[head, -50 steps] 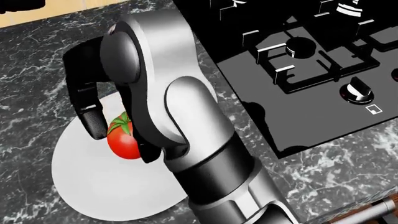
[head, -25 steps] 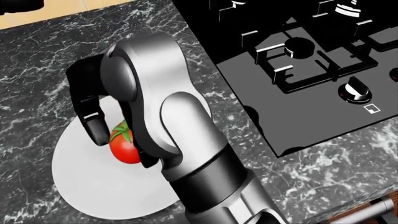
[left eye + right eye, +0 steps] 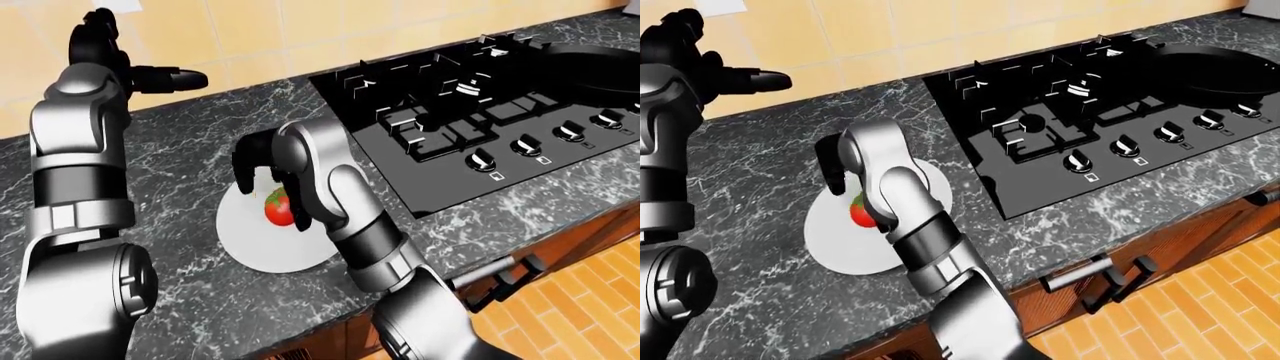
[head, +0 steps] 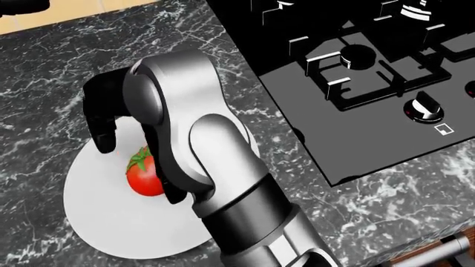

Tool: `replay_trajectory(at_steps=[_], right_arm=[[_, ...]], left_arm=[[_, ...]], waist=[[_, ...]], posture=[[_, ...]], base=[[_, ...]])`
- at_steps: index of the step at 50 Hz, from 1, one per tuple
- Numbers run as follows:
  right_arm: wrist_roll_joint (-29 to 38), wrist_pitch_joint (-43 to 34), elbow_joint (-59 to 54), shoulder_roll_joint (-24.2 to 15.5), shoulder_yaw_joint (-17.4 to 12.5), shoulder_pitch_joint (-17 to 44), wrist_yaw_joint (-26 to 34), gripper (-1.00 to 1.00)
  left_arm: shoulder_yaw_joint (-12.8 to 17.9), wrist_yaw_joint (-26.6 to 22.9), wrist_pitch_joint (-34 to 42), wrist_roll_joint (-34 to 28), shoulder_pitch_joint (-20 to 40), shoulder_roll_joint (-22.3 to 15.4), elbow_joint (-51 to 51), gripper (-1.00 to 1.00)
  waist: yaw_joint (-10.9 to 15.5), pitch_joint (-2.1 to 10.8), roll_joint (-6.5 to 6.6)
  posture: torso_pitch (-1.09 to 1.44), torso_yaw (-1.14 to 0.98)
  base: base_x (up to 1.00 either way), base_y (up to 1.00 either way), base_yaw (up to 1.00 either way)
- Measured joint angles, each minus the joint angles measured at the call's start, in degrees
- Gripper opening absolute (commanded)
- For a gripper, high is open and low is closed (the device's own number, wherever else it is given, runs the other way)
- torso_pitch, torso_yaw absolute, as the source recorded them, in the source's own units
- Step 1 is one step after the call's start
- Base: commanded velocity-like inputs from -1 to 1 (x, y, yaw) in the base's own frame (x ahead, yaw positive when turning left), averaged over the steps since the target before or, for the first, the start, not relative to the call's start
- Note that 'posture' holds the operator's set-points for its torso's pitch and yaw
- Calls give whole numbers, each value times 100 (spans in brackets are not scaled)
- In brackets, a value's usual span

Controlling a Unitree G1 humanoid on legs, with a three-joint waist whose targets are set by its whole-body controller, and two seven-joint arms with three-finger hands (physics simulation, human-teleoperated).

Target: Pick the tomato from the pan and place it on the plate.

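1. One tomato is sitting on the white plate on the dark marble counter, well apart from the pan at the stove's far right.
2. Its carrier, the right hand, is hanging over it with fingers spread, one just above and left of the fruit, no longer pinching.
3. Off to the left, the left hand is idling high, fingers spread.
4. Placing looks done; only withdrawing the arm seems left.

Head view looks steeply down, close; eye views (wider) share the plate
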State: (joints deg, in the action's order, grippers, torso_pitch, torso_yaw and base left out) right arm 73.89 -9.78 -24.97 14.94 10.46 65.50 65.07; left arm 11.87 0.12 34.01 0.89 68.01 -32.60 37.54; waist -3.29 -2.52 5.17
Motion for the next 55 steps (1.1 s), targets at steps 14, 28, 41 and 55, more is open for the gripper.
replay_trajectory(at_steps=[14,28,41,55], right_arm=[[58,-11,15,-24,-9,1,24,100],[87,-197,401,-150,-113,351,462,100],[-174,-379,178,-638,-368,833,553,100],[-632,-561,-239,-1159,-549,1370,270,100]], left_arm=[[-4,5,-19,-14,-11,15,8,100],[1,14,32,-4,-39,19,-54,100],[4,9,45,-13,-12,-2,-65,100],[3,-8,51,-28,34,-29,-30,100]], waist=[[5,-2,1],[1,-16,-9],[-1,-39,-22],[1,-48,-55]], posture=[[0,0],[0,0],[0,0],[0,0]], base=[[0,0,0],[0,0,0],[0,0,0],[0,0,0]])
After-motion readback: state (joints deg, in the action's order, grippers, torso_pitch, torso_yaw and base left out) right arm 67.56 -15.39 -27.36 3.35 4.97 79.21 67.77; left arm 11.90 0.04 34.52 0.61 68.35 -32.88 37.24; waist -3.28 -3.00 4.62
